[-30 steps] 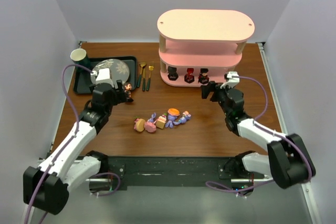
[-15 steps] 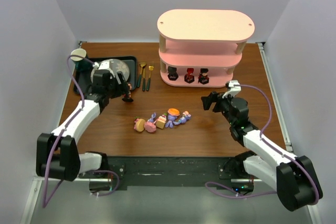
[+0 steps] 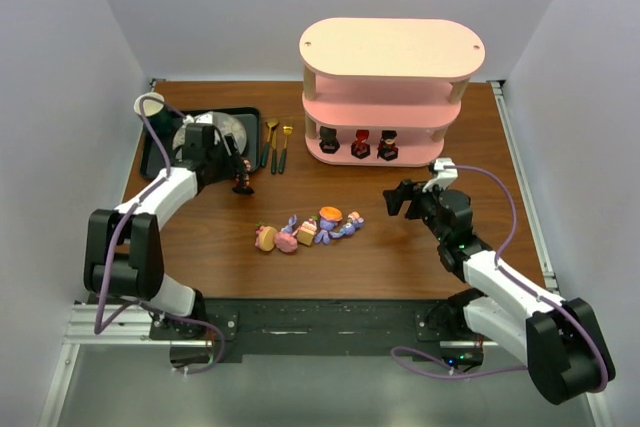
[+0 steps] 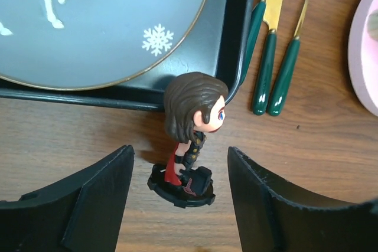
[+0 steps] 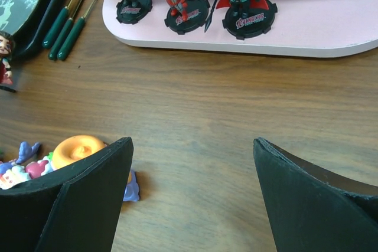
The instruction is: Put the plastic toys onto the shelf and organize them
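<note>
The left gripper (image 4: pixel 180 154) is released, its jaws on either side of a dark long-haired figurine (image 4: pixel 190 137) without touching it. That figurine stands upright on the table (image 3: pixel 200 237), just at 6 o'clock of the black tray (image 4: pixel 233 45). A plate (image 4: pixel 88 22) lies in the tray, and gold cutlery (image 4: pixel 269 69) lies at the figurine's 2 o'clock. The right gripper (image 5: pixel 192 143) is also spread wide and grasps nothing, over bare wood at 6 o'clock of the shelf (image 3: pixel 390 47), near its front. Three dark figurines (image 3: pixel 361 145) stand in a row on the shelf's bottom tier, toward its 9 o'clock end. The other toys (image 3: pixel 308 229), purple bunnies and pink ones, lie bunched at mid-table, at 7 o'clock of the shelf and 4 o'clock of the lone figurine, between the two grippers.
</note>
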Available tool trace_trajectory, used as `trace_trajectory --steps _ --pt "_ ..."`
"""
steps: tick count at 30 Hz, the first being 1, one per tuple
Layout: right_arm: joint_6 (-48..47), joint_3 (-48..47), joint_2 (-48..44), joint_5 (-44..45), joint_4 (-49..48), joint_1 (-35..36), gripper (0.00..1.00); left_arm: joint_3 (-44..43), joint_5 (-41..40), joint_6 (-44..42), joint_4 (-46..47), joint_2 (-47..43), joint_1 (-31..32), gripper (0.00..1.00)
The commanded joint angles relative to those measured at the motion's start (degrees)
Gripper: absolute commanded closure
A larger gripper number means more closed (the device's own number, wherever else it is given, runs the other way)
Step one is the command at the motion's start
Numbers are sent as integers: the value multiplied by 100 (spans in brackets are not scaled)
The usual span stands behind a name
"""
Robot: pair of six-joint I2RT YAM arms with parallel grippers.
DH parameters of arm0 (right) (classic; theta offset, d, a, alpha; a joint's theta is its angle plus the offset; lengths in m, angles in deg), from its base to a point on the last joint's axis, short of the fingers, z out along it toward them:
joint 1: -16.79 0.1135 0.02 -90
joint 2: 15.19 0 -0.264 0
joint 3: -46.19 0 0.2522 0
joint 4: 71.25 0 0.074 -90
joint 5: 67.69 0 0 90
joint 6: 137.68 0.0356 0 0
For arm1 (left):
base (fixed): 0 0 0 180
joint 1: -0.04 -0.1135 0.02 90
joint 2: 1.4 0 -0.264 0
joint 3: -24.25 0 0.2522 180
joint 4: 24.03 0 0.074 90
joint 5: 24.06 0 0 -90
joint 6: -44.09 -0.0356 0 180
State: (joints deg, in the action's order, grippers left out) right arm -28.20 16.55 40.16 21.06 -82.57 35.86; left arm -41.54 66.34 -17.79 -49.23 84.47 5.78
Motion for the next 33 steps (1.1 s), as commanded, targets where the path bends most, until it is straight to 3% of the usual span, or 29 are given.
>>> trace_trajectory --steps 1,18,27,33 --pt "29 67 -69 -68 -120 -17 14 -167 416 88 125 202 -55 32" --pt "3 120 107 -226 -287 -9 14 -272 663 36 142 642 -82 53" --pt "-15 -20 178 -673 -278 -9 15 -211 987 -52 291 528 -82 75" --pt "3 -152 178 -929 -155 -9 15 -1 1207 -52 616 142 -73 78"
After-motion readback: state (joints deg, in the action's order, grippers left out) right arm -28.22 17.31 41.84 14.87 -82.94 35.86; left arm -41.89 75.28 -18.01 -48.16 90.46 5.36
